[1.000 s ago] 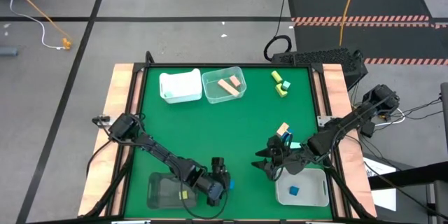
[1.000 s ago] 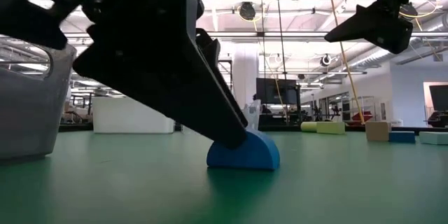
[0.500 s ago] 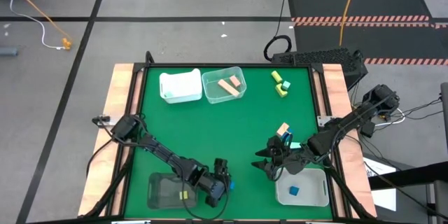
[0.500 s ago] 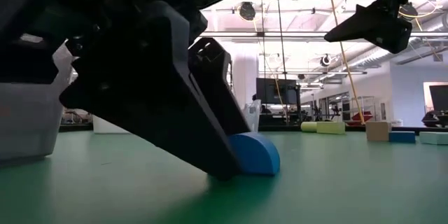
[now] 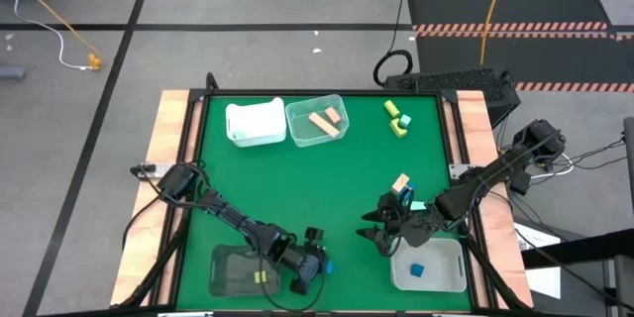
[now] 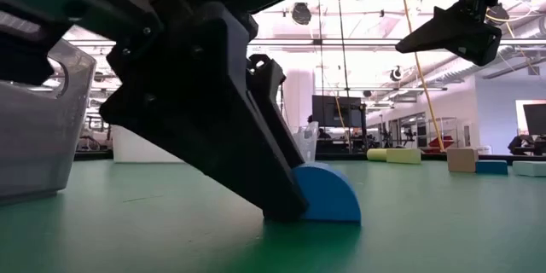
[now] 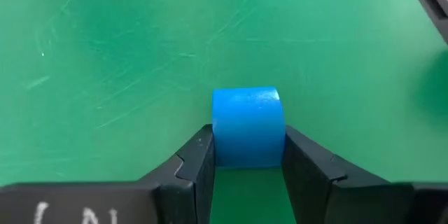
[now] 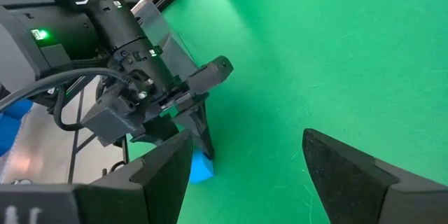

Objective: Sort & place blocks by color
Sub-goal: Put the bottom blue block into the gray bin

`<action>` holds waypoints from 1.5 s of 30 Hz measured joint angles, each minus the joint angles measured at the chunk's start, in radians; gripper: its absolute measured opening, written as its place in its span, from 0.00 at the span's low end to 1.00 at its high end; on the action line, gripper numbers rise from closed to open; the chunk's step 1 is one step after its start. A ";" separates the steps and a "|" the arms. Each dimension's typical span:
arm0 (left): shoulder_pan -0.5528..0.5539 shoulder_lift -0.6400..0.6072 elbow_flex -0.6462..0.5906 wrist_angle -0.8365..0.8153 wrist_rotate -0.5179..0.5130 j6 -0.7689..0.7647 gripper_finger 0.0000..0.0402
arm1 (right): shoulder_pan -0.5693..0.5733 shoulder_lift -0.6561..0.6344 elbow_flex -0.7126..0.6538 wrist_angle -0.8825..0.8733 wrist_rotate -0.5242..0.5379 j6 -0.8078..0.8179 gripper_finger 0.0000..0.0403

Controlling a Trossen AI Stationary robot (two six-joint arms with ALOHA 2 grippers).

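Left gripper (image 7: 246,159) has lowered, closing around the blue block (image 7: 248,124)

Bright, even light falls from ceiling lamps (image 6: 300,10) overhead. The green tabletop (image 5: 337,173) shows only soft, faint shadows. At table level the left claw (image 6: 247,162) looms as a dark silhouette against the glaring room, its nearest parts soft and out of focus.

A bright blue half-round block (image 7: 248,126) sits between the black left pincer (image 7: 246,164) fingers on the scuffed green felt surface (image 5: 327,173); yellow-green blocks (image 5: 397,119) lie beyond.
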 joint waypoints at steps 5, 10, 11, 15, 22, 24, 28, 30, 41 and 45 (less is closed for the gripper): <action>0.009 -0.008 -0.003 0.041 0.007 -0.062 0.32 | 0.000 0.000 0.000 0.001 0.000 0.001 0.65; 0.024 -0.032 -0.005 0.074 0.005 -0.085 0.32 | 0.000 0.000 0.000 0.005 -0.002 0.004 0.65; 0.029 -0.041 -0.005 0.076 0.002 -0.086 0.32 | 0.000 0.000 0.000 0.011 -0.006 0.007 0.65; 0.045 -0.087 -0.005 0.051 -0.028 -0.074 0.32 | 0.000 0.000 0.001 0.020 -0.070 0.077 0.65; 0.078 -0.219 -0.002 0.010 -0.139 -0.008 0.32 | 0.000 0.000 0.001 0.049 -0.175 0.188 0.65; 0.084 -0.261 -0.004 -0.018 -0.178 -0.001 0.32 | 0.000 0.000 0.001 0.084 -0.189 0.195 0.65; 0.089 -0.351 -0.003 -0.082 -0.254 -0.002 0.32 | 0.000 0.000 0.001 0.177 -0.188 0.195 0.65; 0.088 -0.391 -0.001 -0.122 -0.292 -0.002 0.32 | -0.002 0.000 0.001 0.245 -0.188 0.195 0.65; 0.074 -0.435 -0.003 -0.183 -0.414 0.047 0.32 | -0.075 0.000 0.000 0.551 -0.116 0.309 0.69; 0.089 -0.436 -0.003 -0.137 -0.490 0.105 0.32 | -0.113 0.000 0.000 0.510 -0.105 0.365 0.70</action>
